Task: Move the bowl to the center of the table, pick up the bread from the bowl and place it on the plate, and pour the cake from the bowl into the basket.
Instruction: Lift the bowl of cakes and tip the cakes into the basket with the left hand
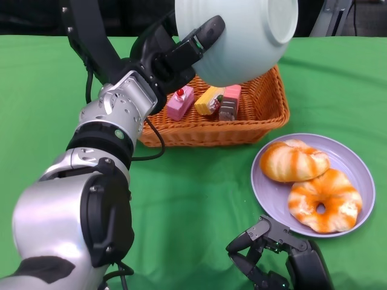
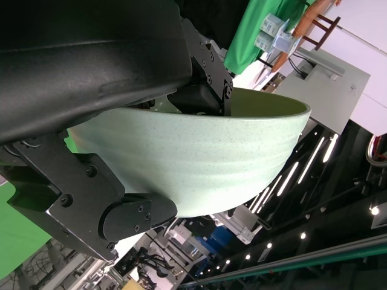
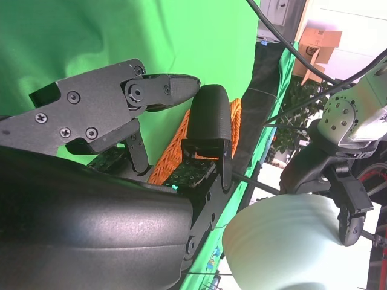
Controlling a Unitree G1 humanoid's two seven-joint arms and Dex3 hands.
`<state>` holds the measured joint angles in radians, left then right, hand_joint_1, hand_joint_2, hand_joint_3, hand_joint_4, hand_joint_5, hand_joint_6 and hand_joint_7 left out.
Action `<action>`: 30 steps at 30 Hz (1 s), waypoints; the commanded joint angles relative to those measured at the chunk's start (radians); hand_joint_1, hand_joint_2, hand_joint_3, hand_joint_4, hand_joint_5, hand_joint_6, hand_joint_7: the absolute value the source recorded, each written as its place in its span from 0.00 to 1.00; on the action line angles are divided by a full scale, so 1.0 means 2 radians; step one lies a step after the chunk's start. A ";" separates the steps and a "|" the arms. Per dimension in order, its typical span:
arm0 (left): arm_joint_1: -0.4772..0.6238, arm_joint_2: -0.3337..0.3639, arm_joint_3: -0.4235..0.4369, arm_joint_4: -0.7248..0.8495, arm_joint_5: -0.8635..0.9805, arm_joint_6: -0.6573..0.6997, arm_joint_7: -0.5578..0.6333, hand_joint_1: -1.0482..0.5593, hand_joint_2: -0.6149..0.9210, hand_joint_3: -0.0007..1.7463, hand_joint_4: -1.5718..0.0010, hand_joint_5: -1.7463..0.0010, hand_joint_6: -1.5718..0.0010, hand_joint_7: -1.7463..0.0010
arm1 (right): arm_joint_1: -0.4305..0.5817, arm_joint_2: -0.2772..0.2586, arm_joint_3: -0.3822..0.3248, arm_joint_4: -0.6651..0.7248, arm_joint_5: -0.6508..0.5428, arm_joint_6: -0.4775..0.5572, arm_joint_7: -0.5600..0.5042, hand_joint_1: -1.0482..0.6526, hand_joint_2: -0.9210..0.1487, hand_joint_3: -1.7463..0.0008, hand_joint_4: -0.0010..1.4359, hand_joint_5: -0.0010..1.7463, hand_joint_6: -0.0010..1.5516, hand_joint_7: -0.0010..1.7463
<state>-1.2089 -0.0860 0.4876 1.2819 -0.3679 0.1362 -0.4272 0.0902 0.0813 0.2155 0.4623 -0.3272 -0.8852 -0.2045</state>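
My left hand [image 1: 175,51] grips the pale green bowl [image 1: 239,36] by its rim and holds it tipped over above the orange wicker basket [image 1: 254,115]. Three cake pieces [image 1: 205,101] lie inside the basket. Two pieces of bread [image 1: 308,181] rest on the lilac plate [image 1: 357,175] at the right. The left wrist view shows the bowl [image 2: 199,163] clamped between the fingers [image 2: 121,211], its inside partly visible. My right hand [image 1: 275,257] hangs low by the plate's near edge, fingers closed, holding nothing.
A green cloth [image 1: 199,199] covers the table. My left forearm [image 1: 91,175] crosses the near left side. A black cable [image 1: 154,145] loops beside the basket. Open cloth lies in front of the basket and at the far left.
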 commanded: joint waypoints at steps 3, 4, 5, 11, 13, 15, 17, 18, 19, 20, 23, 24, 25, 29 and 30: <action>-0.023 0.009 -0.002 -0.003 -0.005 -0.005 -0.003 0.61 0.94 0.54 0.56 0.02 0.55 0.12 | 0.003 -0.004 -0.001 -0.002 0.003 -0.004 0.000 0.50 0.06 0.86 0.57 0.90 0.46 0.70; -0.022 0.009 -0.003 -0.003 -0.003 -0.007 -0.005 0.61 0.94 0.54 0.56 0.01 0.54 0.12 | 0.003 -0.003 -0.001 -0.002 0.003 -0.005 -0.002 0.50 0.07 0.86 0.57 0.90 0.46 0.70; -0.022 0.009 -0.005 -0.003 -0.002 -0.009 -0.007 0.61 0.93 0.55 0.56 0.01 0.54 0.13 | 0.003 -0.003 -0.002 -0.002 0.002 -0.006 -0.003 0.50 0.07 0.86 0.57 0.90 0.46 0.70; -0.022 0.010 -0.010 -0.004 -0.001 -0.014 -0.015 0.61 0.92 0.56 0.56 0.01 0.53 0.13 | 0.002 -0.004 -0.002 -0.003 -0.003 -0.006 -0.009 0.50 0.06 0.86 0.58 0.91 0.46 0.69; -0.023 0.010 -0.010 -0.004 -0.001 -0.014 -0.013 0.61 0.92 0.56 0.56 0.01 0.52 0.14 | 0.003 -0.006 -0.002 -0.006 -0.004 -0.006 -0.008 0.50 0.06 0.86 0.58 0.91 0.45 0.70; -0.025 0.011 -0.010 -0.005 -0.002 -0.013 -0.013 0.61 0.93 0.55 0.57 0.01 0.54 0.14 | 0.003 -0.006 -0.001 -0.011 -0.003 -0.004 -0.006 0.50 0.06 0.86 0.56 0.91 0.45 0.70; -0.027 0.012 -0.007 -0.005 -0.006 -0.007 -0.014 0.61 0.94 0.54 0.58 0.01 0.54 0.15 | 0.005 -0.005 -0.001 -0.016 0.000 0.001 -0.004 0.50 0.06 0.86 0.56 0.91 0.45 0.71; -0.028 0.013 -0.006 -0.005 -0.007 -0.005 -0.014 0.61 0.94 0.54 0.58 0.00 0.54 0.15 | 0.006 -0.005 0.000 -0.019 0.002 0.004 -0.003 0.50 0.06 0.86 0.56 0.91 0.45 0.70; -0.029 0.014 -0.006 -0.005 -0.008 -0.004 -0.013 0.61 0.94 0.53 0.58 0.00 0.54 0.15 | 0.007 -0.005 0.000 -0.023 0.006 0.008 0.001 0.49 0.06 0.85 0.56 0.91 0.45 0.70; -0.030 0.014 -0.006 -0.005 -0.008 -0.003 -0.013 0.61 0.94 0.53 0.57 0.00 0.53 0.15 | 0.008 -0.005 0.001 -0.027 0.009 0.013 0.004 0.49 0.06 0.85 0.56 0.91 0.45 0.70; -0.031 0.016 -0.005 -0.004 -0.008 -0.002 -0.013 0.61 0.95 0.53 0.57 0.00 0.53 0.16 | 0.011 -0.005 0.001 -0.036 0.012 0.021 0.009 0.49 0.06 0.85 0.56 0.90 0.45 0.69; -0.032 0.016 -0.005 -0.004 -0.008 -0.001 -0.013 0.61 0.94 0.53 0.57 0.00 0.53 0.16 | 0.011 -0.004 0.000 -0.037 0.013 0.021 0.010 0.50 0.06 0.85 0.56 0.89 0.46 0.69; -0.032 0.017 -0.004 -0.004 -0.009 0.000 -0.013 0.61 0.94 0.53 0.57 0.00 0.53 0.16 | 0.011 -0.004 0.000 -0.038 0.015 0.021 0.012 0.50 0.06 0.85 0.56 0.89 0.46 0.69; -0.034 0.017 -0.003 -0.004 -0.009 0.003 -0.007 0.61 0.95 0.53 0.56 0.00 0.53 0.15 | 0.011 -0.004 0.000 -0.041 0.021 0.023 0.018 0.50 0.07 0.85 0.57 0.89 0.46 0.69; -0.034 0.017 -0.002 -0.003 -0.009 0.004 -0.006 0.60 0.95 0.54 0.56 0.00 0.54 0.15 | 0.011 -0.004 0.000 -0.041 0.021 0.024 0.019 0.50 0.07 0.86 0.57 0.89 0.46 0.69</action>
<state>-1.2378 -0.0670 0.4772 1.2819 -0.3680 0.1406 -0.4399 0.1065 0.0808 0.2182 0.3988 -0.3051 -0.8438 -0.1689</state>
